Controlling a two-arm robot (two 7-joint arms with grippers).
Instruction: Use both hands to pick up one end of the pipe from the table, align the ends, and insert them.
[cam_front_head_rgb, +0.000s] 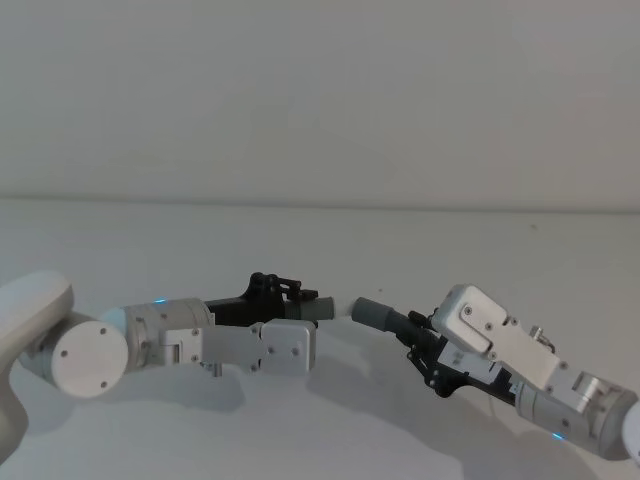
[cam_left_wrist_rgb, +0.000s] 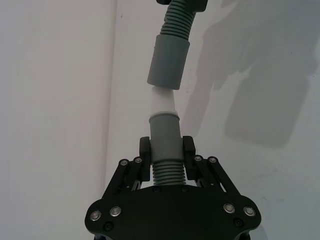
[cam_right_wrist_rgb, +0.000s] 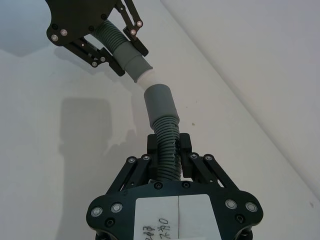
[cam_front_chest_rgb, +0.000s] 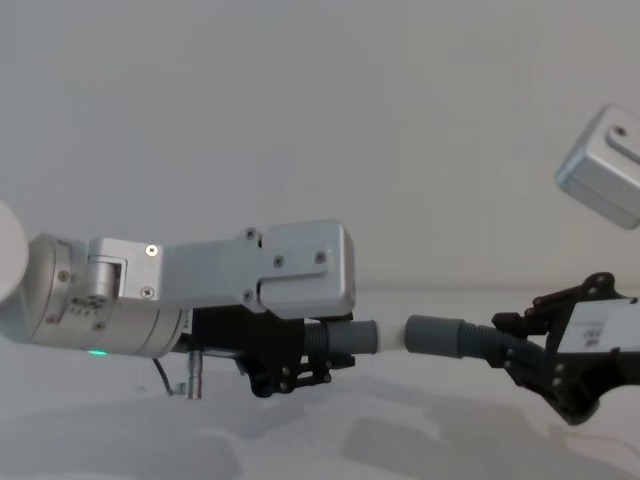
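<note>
Hose pieces (cam_left_wrist_rgb: 165, 165) meet tip to cuff, each pinched by left pincer (cam_left_wrist_rgb: 166, 150) and right pincer (cam_right_wrist_rgb: 169, 147).

A plain pale wall (cam_front_head_rgb: 320, 90) rises behind the white surface, meeting it in a straight seam.

Left gripper (cam_left_wrist_rgb: 166, 146): arm extended rightward, jaws clamped. Right gripper (cam_right_wrist_rgb: 169, 146): arm angled leftward, jaws clamped, apparently level with the left, facing it.

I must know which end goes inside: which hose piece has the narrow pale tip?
The hose piece in the left claw: its pale tip is narrower than the wider grey cuff facing it.
</note>
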